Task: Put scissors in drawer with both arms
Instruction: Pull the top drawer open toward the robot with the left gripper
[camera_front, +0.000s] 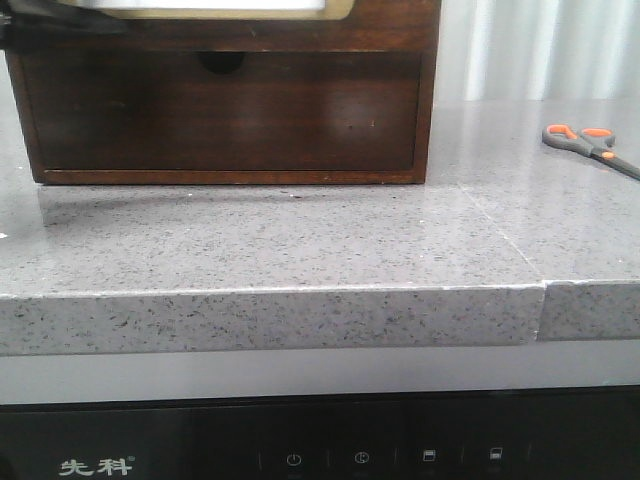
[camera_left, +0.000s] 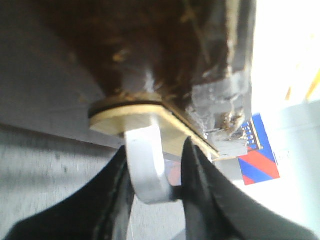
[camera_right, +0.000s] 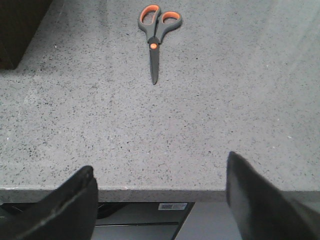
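Clamping the drawer (camera_left: 165, 50) handle (camera_left: 147, 172), left gripper (camera_left: 155, 175); right gripper (camera_right: 160, 200) gapes before scissors (camera_right: 156, 37).

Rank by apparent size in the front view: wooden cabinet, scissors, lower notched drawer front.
1. wooden cabinet, cropped at the top
2. lower notched drawer front, sits within it
3. scissors, far smaller, partly cut off at the frame's right edge

You are working at what looks like a kitchen counter. The speckled grey stone countertop (camera_front: 300, 250) has a thick front edge with a seam near its right end. Below that front edge you can see a dark glossy appliance panel (camera_front: 330, 440) with a row of small touch icons and white Chinese brand lettering (camera_front: 95, 467) at its left. A dark wooden drawer cabinet (camera_front: 225, 110) stands at the counter's back left, and pale curtain-like folds (camera_front: 540, 45) hang behind the back edge.
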